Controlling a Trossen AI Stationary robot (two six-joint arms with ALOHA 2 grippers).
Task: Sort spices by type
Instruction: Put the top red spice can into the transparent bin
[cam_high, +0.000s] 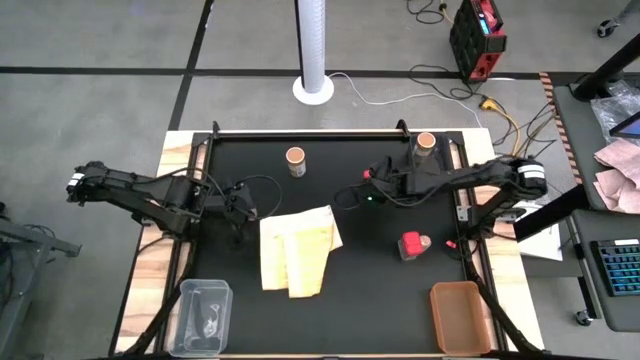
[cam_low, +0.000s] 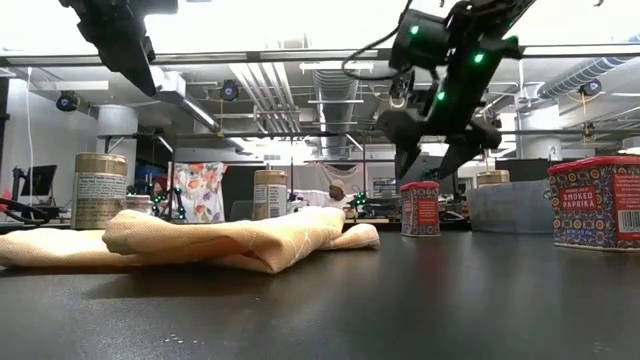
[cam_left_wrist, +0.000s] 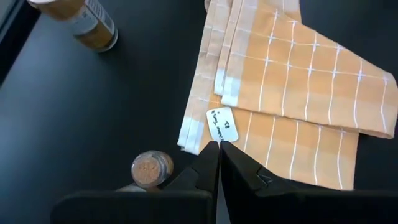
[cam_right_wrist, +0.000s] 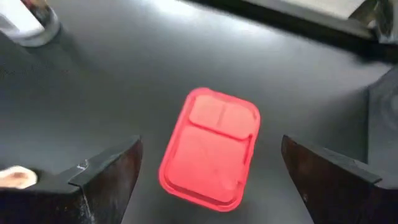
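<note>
1. Your target is the small red tin (cam_right_wrist: 210, 147), standing on the black worktop (cam_high: 330, 320). In the high view it shows only as a red sliver at the right tool's tip, about 2 o'clock from the worktop's centre.
2. The right tool (cam_high: 372, 178) hangs directly over that tin with its fingers spread wide, holding nothing. In the right wrist view the tin sits between the two fingers, its long axis running roughly along the gap, slightly skewed. A straight descent looks right; judge whether the fingers will close across its narrow sides.
3. The right arm is clearly the nearer one.
4. A second red tin (cam_high: 412, 244) lies at 3 o'clock. Round jars stand at 12 o'clock (cam_high: 296, 160) and 1 o'clock (cam_high: 426, 146).
5. The left tool (cam_high: 241, 203) waits at 9 o'clock, fingers pressed together and empty, beside the yellow cloth (cam_high: 298, 250).
</note>
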